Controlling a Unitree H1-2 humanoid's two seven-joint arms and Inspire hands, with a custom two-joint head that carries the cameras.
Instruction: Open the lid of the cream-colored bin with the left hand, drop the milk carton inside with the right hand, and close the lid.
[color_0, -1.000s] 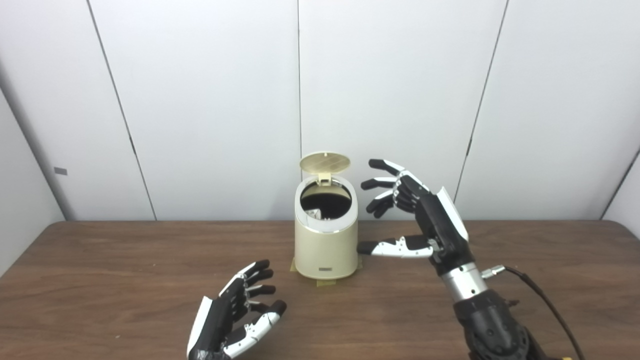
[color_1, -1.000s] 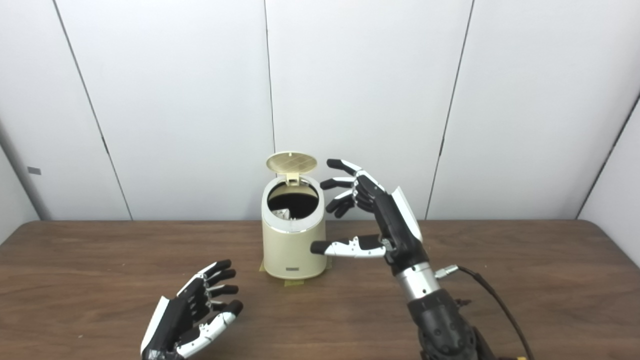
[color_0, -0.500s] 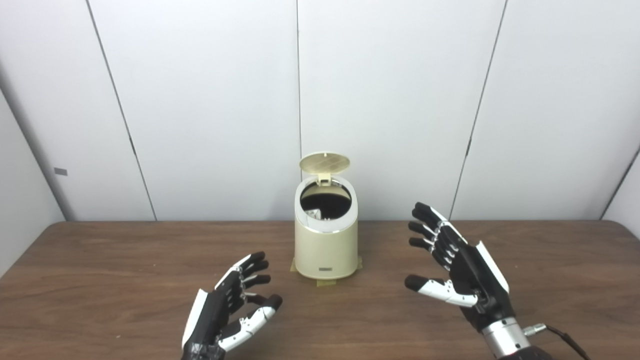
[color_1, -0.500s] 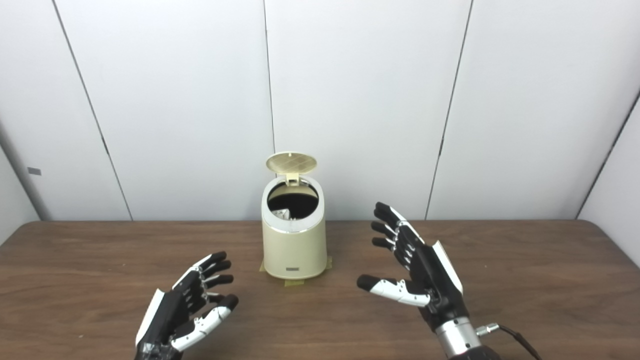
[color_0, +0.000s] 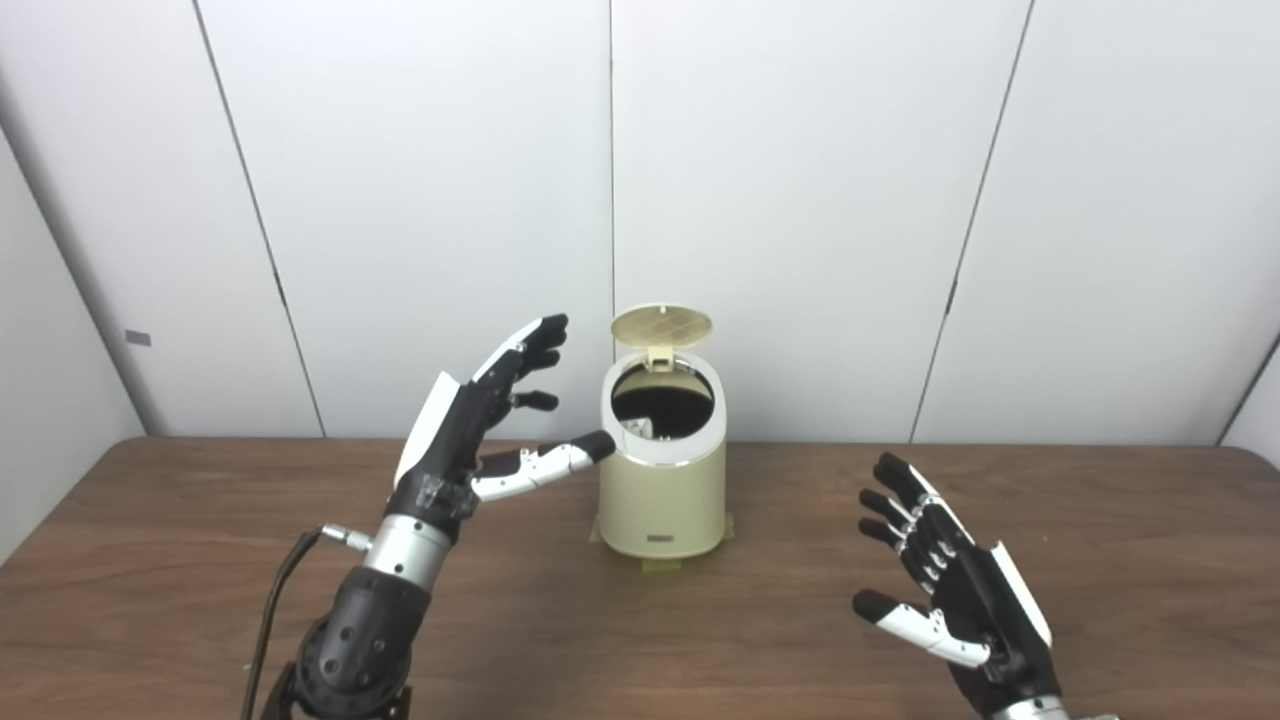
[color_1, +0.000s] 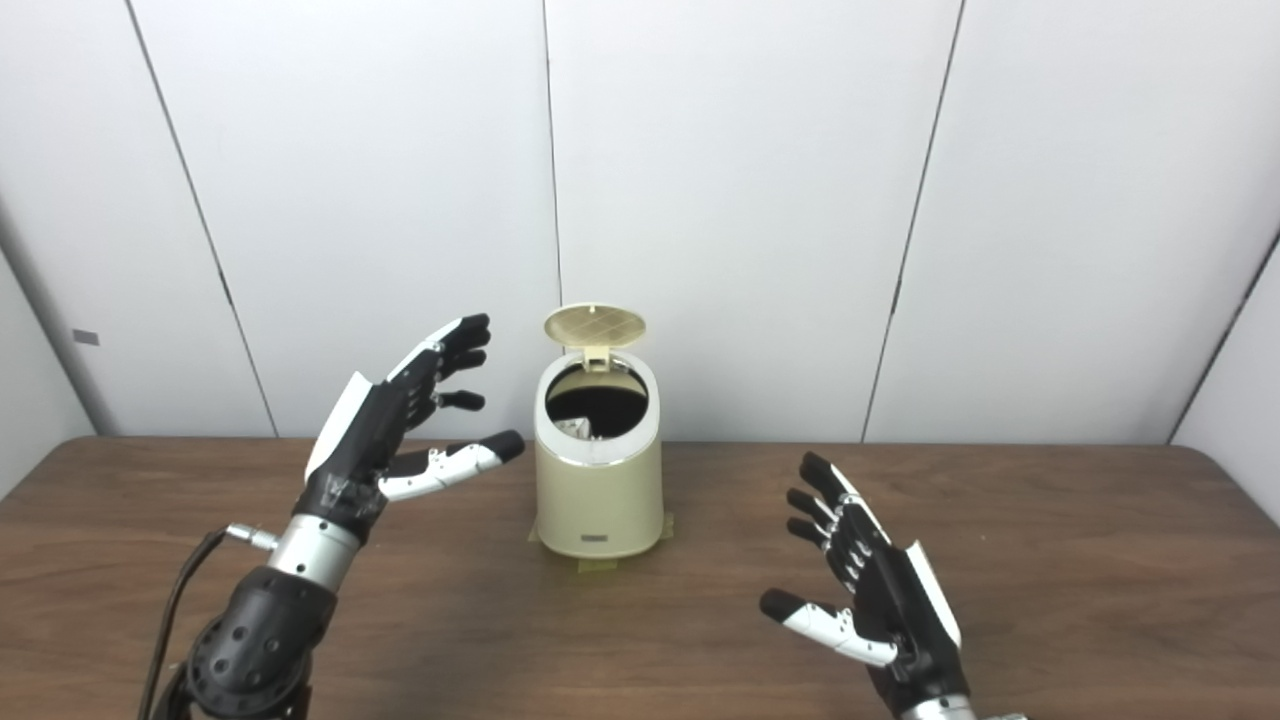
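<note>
Bin (color_0: 662, 500) stood near the tabletop's far edge, lid (color_0: 661, 324) upright, a white scrap of the milk carton (color_0: 636, 429) showing inside. Left hand (color_0: 470, 425) hung raised beside it, fingers spread, empty. Right hand (color_0: 960, 590) hovered low toward the near right corner, splayed wide, empty.

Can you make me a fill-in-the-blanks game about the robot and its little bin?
1. The bin's lid is ____.
2. The hand raised beside the bin is the ____ hand.
3. The right hand holds ____.
4. The bin stands on a ____ table.

Answers: open; left; nothing; wooden
</note>
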